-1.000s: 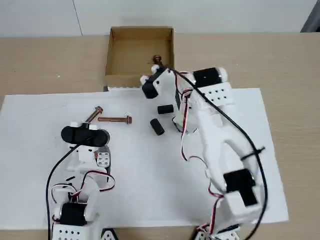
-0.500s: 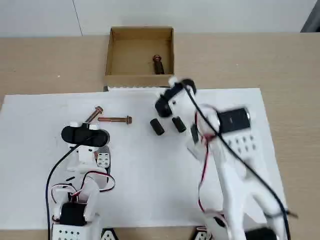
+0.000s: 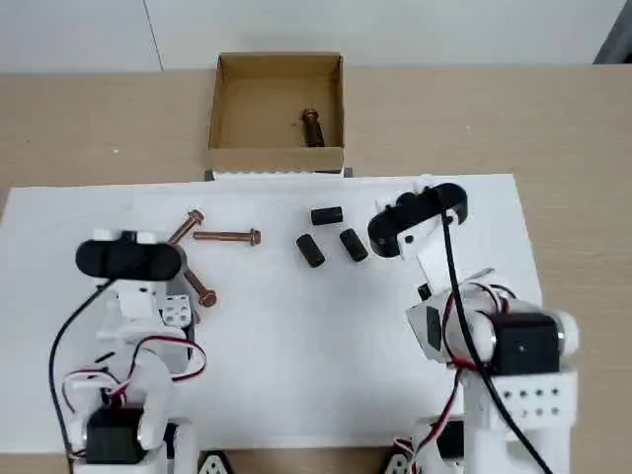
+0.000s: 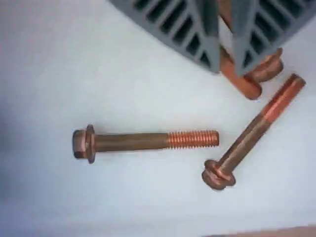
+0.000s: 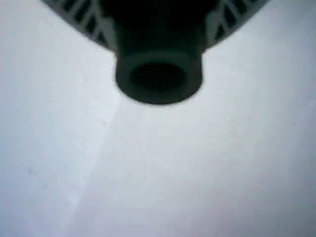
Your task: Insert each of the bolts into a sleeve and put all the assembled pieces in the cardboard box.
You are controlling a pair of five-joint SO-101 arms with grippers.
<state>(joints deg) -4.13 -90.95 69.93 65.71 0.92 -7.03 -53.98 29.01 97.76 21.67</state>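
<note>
The left claw (image 4: 224, 53) has its fingers drawn nearly together above the shank of a third bolt (image 4: 238, 79), holding nothing. An off-centre hold would be the main risk. The long free end could swing or slip out when lifted, or the bolt could drag across the white paper (image 3: 276, 375) into the two loose bolts (image 4: 143, 141) lying just beyond the fingertips.

The right claw (image 5: 159, 34) is closed on what looks like a black sleeve (image 5: 159, 76), whose bore faces the wrist camera. Mating could fail if the bolt tilts in the left claw, as its threaded tip would then hit the sleeve's rim instead of entering. A short, smooth sleeve may also rotate or pop out under that push.

Three loose sleeves (image 3: 353, 244) lie near the right claw on the side toward the left arm, where a low pass could knock them. One assembled piece (image 3: 312, 128) already lies in the cardboard box (image 3: 223, 109), well beyond both claws.

A second ago the right claw hung at the box's near edge. It has since drawn back over the paper, uncovering the sleeves. The left arm has shifted outward, exposing the third bolt on the high view.
</note>
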